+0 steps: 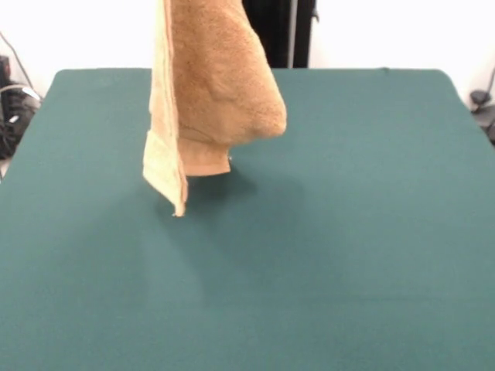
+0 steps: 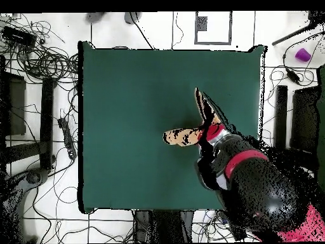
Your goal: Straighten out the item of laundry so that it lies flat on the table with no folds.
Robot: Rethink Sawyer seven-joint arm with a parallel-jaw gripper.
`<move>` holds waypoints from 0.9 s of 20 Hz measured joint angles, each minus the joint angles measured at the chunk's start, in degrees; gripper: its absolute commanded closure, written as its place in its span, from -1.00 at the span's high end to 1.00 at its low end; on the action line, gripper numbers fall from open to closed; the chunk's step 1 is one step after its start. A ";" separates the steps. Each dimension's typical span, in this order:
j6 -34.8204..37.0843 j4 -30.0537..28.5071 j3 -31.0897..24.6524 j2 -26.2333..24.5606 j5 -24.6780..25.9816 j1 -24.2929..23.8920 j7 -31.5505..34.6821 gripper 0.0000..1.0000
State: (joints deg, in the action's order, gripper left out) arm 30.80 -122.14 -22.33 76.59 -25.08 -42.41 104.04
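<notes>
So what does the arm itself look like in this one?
Only the overhead view shows it. The arm is bulky and rounded, mostly glossy black, with a red band around one segment and a red section by the picture's lower right corner. Close to the towel there is a small red and white end piece. The gripper cannot be made out there, and the front view shows no arm.

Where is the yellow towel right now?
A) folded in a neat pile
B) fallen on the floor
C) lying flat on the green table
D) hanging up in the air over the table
D: the towel hangs down from above, bunched and draped, its lower corner dangling over the green table with a shadow beneath it.
</notes>
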 measured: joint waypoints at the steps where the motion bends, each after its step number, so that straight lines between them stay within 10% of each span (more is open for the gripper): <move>1: 0.01 0.00 0.00 0.56 -0.49 0.01 0.00 -1.00; 18: 1.62 0.01 1.02 9.76 -3.09 3.00 0.00 -1.00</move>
State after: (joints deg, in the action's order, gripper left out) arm 32.42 -122.13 -21.31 86.35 -28.17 -39.41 104.04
